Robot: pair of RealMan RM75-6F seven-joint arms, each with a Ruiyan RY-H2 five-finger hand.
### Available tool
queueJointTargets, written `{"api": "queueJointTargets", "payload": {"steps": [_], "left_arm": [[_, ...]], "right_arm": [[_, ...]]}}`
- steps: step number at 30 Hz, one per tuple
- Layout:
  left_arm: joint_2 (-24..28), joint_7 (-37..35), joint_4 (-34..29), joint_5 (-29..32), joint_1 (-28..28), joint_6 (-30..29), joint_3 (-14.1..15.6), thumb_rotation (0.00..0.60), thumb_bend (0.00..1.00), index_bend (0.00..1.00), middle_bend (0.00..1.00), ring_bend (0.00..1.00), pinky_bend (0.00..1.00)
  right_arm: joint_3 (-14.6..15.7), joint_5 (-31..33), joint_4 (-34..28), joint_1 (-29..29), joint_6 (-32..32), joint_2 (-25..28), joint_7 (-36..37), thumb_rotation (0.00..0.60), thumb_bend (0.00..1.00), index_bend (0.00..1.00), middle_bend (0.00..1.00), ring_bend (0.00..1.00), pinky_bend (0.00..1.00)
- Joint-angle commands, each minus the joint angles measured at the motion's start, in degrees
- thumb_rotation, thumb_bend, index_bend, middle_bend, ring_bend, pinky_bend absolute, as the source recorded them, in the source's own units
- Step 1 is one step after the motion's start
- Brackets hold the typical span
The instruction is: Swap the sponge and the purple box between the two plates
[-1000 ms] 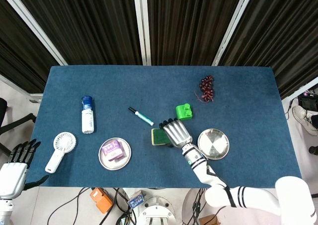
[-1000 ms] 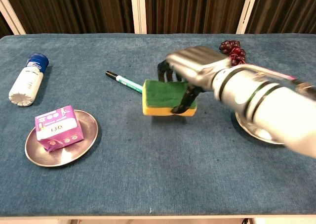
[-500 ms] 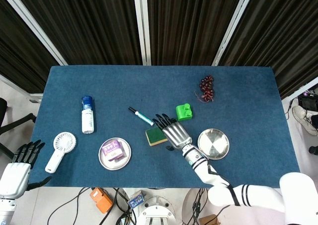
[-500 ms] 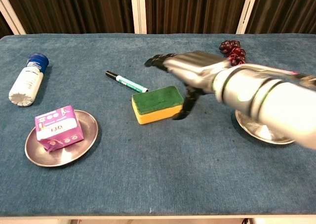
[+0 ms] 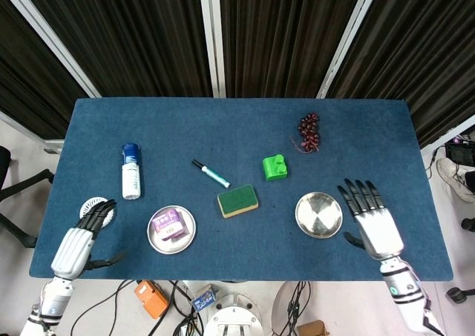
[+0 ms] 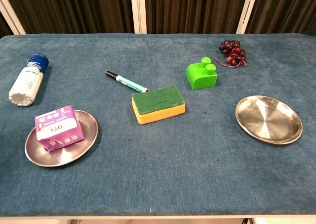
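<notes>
Two plates sit on the blue desk (image 5: 356, 139). The left plate (image 6: 78, 150) lies in the lower left of the chest view and carries the purple box (image 6: 55, 127), which rests tilted on it. The right plate (image 6: 268, 119) lies at the right of that view with nothing on it.

The sponge (image 6: 158, 104) lies flat on the desk cloth, green side up, near the centre of the frame and between the two plates, touching neither. A marker (image 6: 126, 81) lies just above and left of it, and a green block (image 6: 201, 75) stands to its upper right. A cluster of dark grapes (image 6: 232, 52) sits at the upper right, and a white bottle (image 6: 27, 82) with a blue cap lies on its side at the far left.

In the head view, the right hand (image 5: 370, 222) is at the lower right, just right of the right plate, fingers spread and holding nothing. The left hand (image 5: 80, 239) is at the lower left, fingers extended over a small white fan (image 5: 90, 203) (contact cannot be determined); it grips nothing.
</notes>
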State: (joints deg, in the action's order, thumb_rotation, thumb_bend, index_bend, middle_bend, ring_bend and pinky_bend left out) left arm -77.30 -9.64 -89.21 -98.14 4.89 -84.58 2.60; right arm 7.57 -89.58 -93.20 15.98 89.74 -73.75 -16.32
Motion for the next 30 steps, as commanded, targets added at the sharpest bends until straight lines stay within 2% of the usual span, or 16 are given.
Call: {"api": "queueJointTargets", "payload": {"steps": [1, 10, 14, 20, 22, 25, 30], "left_arm": [[-4.5, 13.7, -5.1, 5.0, 4.4, 8.3, -2.9, 0.6, 0.12, 0.06, 0.08, 0.09, 0.18], [-12.8, 32.1, -6.2, 16.6, 8.6, 16.3, -6.4, 0.6, 0.11, 0.08, 0.09, 0.09, 0.18], [-14.3, 36.3, -5.9, 19.9, 9.2, 16.6, -7.1, 0.6, 0.11, 0.1, 0.13, 0.12, 0.19], [-15.5, 39.4, -5.6, 22.1, 9.5, 16.0, -6.2, 0.6, 0.11, 0.17, 0.2, 0.2, 0.28], [-16.1, 40.3, -5.3, 22.4, 9.7, 15.7, -6.2, 0.6, 0.11, 0.2, 0.23, 0.23, 0.32], [-17.4, 41.2, -4.7, 22.6, 9.9, 14.7, -6.3, 0.6, 0.13, 0.29, 0.34, 0.33, 0.42], [-19.2, 40.2, -3.6, 21.5, 10.1, 12.8, -6.5, 0.6, 0.26, 0.46, 0.5, 0.49, 0.54]], "right_arm": [[2.9, -2.2, 7.7, -7.6, 7.3, 4.0, 12.5, 0.6, 0.25, 0.0, 0.0, 0.0, 0.07], [1.5, -3.4, 7.5, -7.8, 4.0, 6.2, 14.1, 0.6, 0.25, 0.0, 0.0, 0.0, 0.06], [1.2, -4.2, 7.0, -8.1, 3.1, 6.9, 14.3, 0.6, 0.25, 0.0, 0.0, 0.0, 0.06], [0.0, -4.5, 6.6, -9.0, 3.0, 7.2, 14.2, 0.6, 0.25, 0.0, 0.0, 0.0, 0.06], [-0.2, -4.6, 6.6, -9.1, 2.6, 7.3, 14.1, 0.6, 0.25, 0.0, 0.0, 0.0, 0.06], [-0.5, -5.0, 6.6, -9.3, 2.1, 7.4, 14.1, 0.6, 0.25, 0.0, 0.0, 0.0, 0.06], [-1.1, -5.0, 6.4, -9.5, 0.9, 7.6, 14.1, 0.6, 0.25, 0.0, 0.0, 0.0, 0.06]]}}
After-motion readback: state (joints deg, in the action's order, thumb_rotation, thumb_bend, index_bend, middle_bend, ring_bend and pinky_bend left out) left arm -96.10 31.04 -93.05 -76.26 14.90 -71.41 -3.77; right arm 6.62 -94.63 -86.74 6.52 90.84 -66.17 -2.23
